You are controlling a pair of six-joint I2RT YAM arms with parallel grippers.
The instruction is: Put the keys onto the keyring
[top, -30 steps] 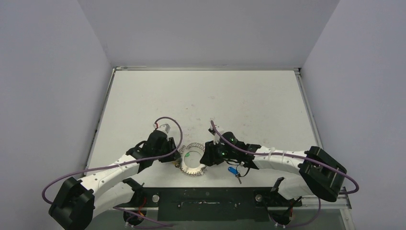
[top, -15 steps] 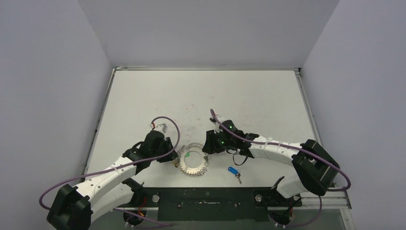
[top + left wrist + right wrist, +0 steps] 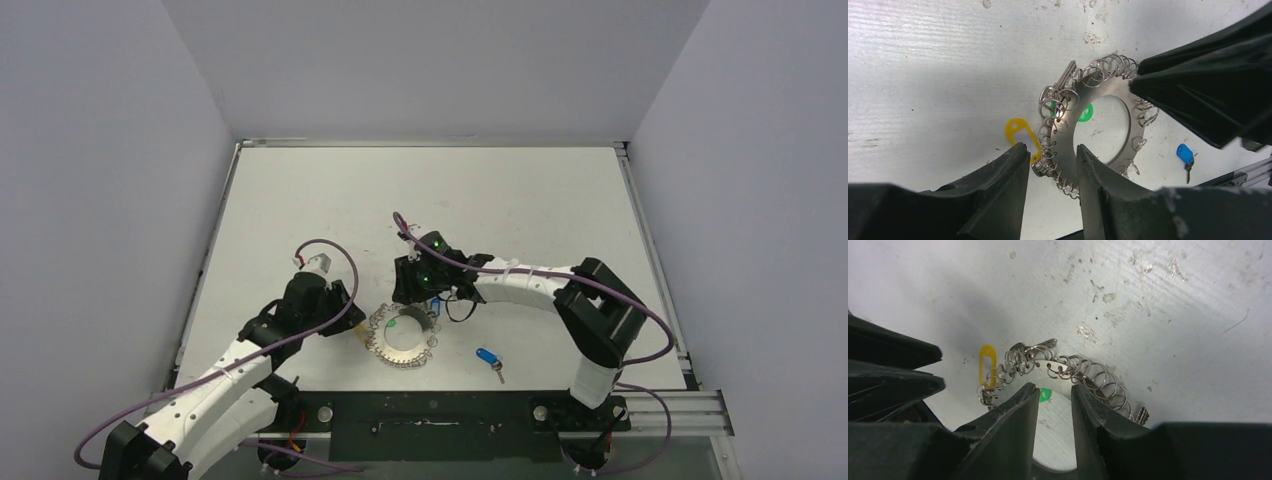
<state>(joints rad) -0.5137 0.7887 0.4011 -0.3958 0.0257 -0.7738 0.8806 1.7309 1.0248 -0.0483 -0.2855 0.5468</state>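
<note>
overhead, left hand (image 3: pixel 1048 165) open over keyring (image 3: pixel 1068 135) rim, right hand (image 3: pixel 1054 400) open over far rim, blue-tagged key (image 3: pixel 487 357) apart

Plain pale grey walls (image 3: pixel 110 150) enclose a scuffed white table (image 3: pixel 500 200), seemingly metal-edged.

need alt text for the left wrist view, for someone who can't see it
Seen from the left wrist, the left gripper's jaws straddle the near edge of the keyring, a flat silver ring fringed with wire loops, on a scuffed white table. A yellow tag lies beside it, a green tag inside it, a blue-tagged key apart at right.
</note>
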